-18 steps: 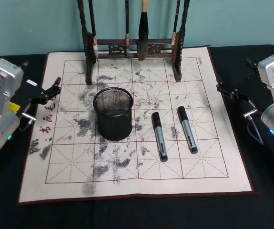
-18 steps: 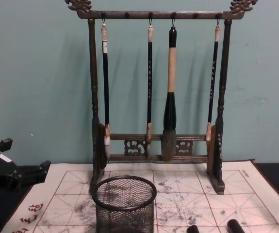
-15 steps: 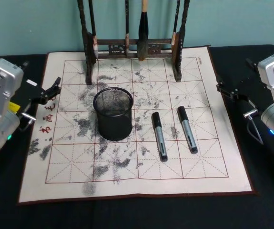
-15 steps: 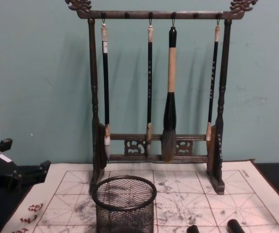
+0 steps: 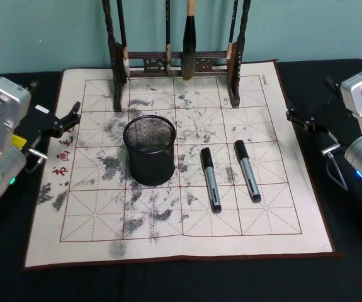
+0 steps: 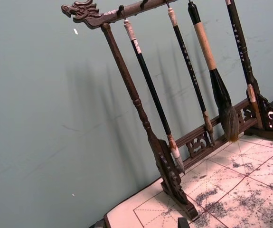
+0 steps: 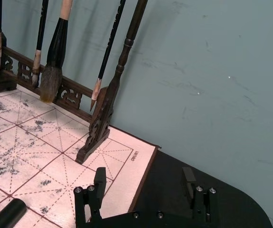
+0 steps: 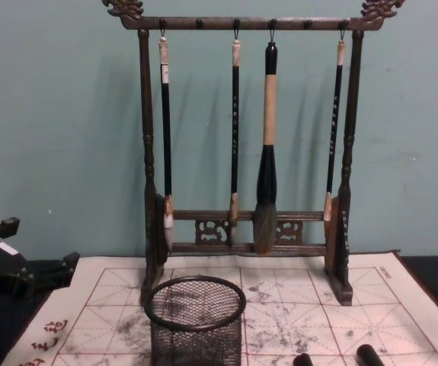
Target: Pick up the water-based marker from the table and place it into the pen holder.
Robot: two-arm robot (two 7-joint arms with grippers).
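On the table [image 5: 168, 286], one marker [image 5: 210, 179] lay just right of the pen holder [image 5: 149, 158] and the other marker [image 5: 247, 170] further right, both with the long axis running from far edge to near edge. The right tool [image 7: 144, 175], fingers wide apart at the right edge, was nearer to them. The left tool [image 5: 70, 118], also spread, was at the left edge.

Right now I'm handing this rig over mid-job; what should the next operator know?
The left gripper is open and empty, at the left edge of the mat.
The right gripper is open and empty, just off the mat's right edge.
Two markers lie side by side on the mat, right of the pen holder, which looks empty.
Done: nothing. Left: grasp a marker and drop it into the pen holder.
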